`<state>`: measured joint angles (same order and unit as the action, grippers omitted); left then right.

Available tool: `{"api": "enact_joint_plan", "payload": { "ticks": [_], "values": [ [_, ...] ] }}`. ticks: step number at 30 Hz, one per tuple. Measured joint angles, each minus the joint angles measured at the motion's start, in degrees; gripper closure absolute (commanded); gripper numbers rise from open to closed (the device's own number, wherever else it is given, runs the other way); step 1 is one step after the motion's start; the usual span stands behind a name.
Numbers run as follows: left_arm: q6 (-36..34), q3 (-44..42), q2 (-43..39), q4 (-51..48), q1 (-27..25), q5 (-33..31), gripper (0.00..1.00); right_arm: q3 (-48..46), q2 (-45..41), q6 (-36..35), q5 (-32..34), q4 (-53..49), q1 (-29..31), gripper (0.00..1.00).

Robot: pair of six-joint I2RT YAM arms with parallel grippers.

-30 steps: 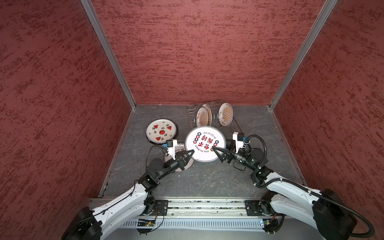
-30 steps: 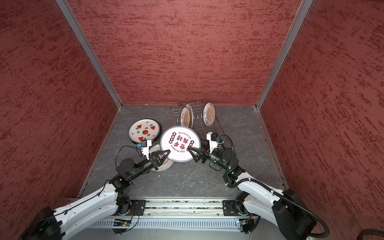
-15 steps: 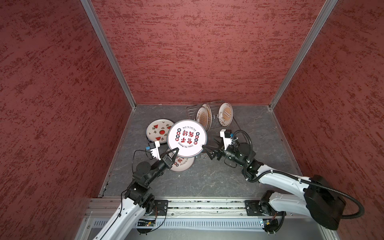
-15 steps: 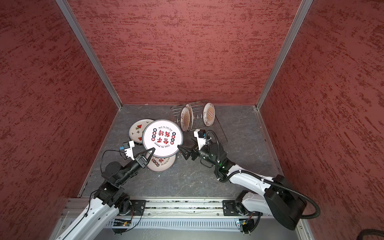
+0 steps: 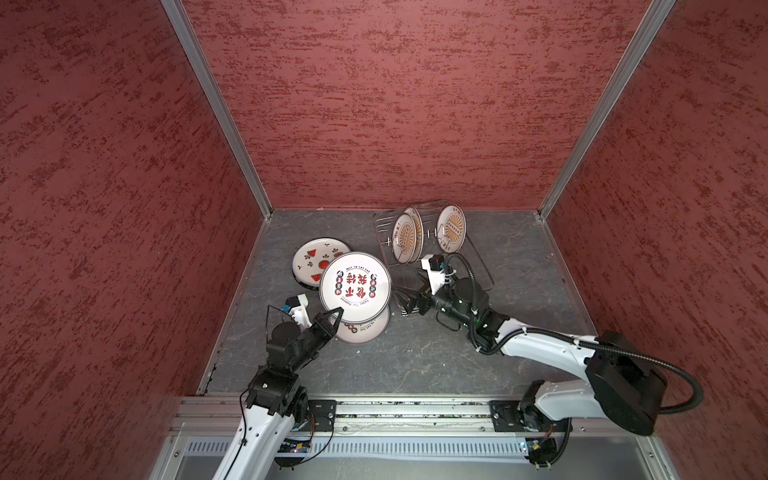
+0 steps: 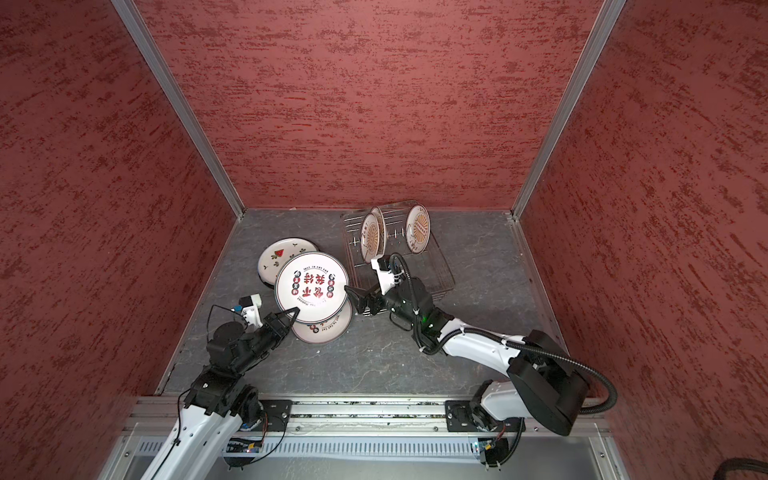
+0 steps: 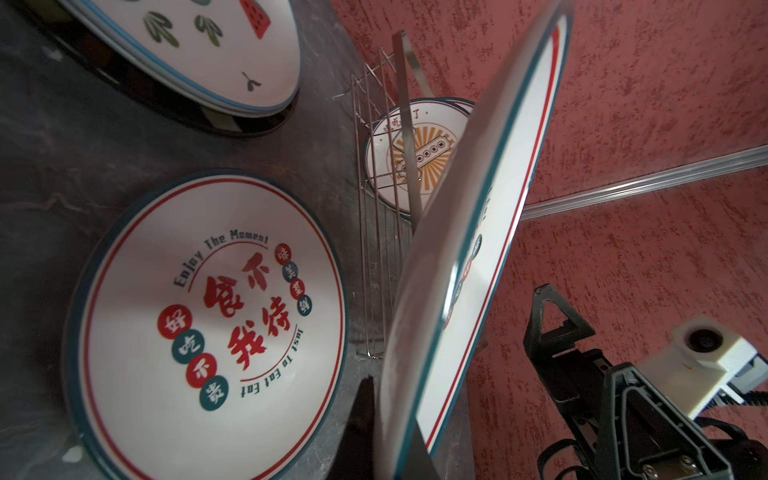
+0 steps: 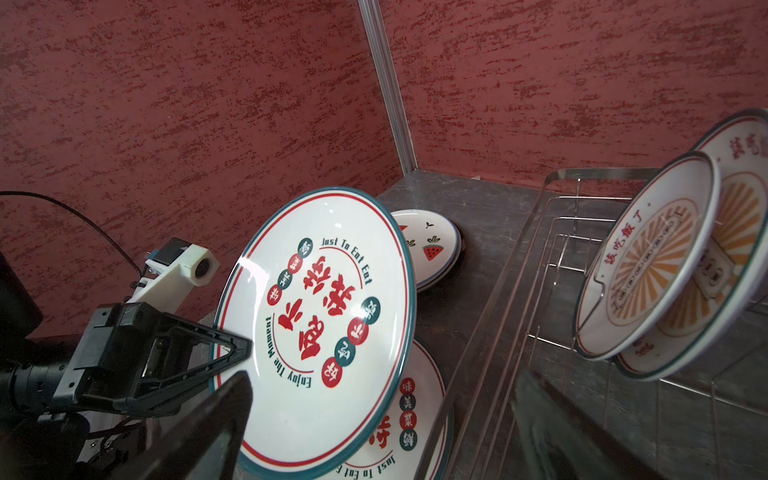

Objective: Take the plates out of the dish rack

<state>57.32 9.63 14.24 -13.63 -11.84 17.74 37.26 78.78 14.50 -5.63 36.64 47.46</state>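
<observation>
My left gripper (image 5: 337,312) (image 6: 292,312) is shut on the near rim of a white plate with red characters (image 5: 355,286) (image 6: 311,286). It holds the plate tilted in the air. A matching plate (image 5: 368,332) (image 7: 208,324) lies flat on the floor under it. Behind them a watermelon plate (image 5: 309,259) rests on a low stack. The wire dish rack (image 5: 476,266) (image 8: 519,270) holds three upright sunburst plates (image 5: 405,239) (image 8: 648,257). My right gripper (image 5: 405,301) (image 6: 357,299) is open, over the rack's near end, close to the held plate's right rim.
Red textured walls with metal corner posts (image 5: 232,137) close in the grey floor (image 5: 415,357) on three sides. The arm bases sit on a rail (image 5: 395,409) at the front edge.
My left gripper has carried the character plate leftward from the middle of the floor to above the matching plate. My right gripper has followed it to the left, still open.
</observation>
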Motion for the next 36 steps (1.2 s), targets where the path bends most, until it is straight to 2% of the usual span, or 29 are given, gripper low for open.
{"api": "enact_joint_plan", "payload": {
  "ticks": [6, 19, 23, 36],
  "values": [
    [1.4, 0.0, 0.1, -3.0, 3.0, 2.0, 1.0, 1.8, 2.3, -0.5, 0.6, -0.8, 1.0, 0.01],
    [6.4, 1.7, 3.8, -12.9, 3.2, 0.0, 1.0, 4.4, 4.0, -0.4, 2.1, -4.1, 1.1, 0.01],
    [8.0, 1.7, 5.3, -13.4, 3.2, 0.0, 1.0, 4.4, 4.0, -0.4, 2.1, -4.4, 1.1, 0.01],
    [10.7, 1.7, 17.6, -9.9, 2.4, 1.7, 1.0, 4.5, 4.4, -0.3, 2.4, -4.9, 1.1, 0.01]
  ]
}}
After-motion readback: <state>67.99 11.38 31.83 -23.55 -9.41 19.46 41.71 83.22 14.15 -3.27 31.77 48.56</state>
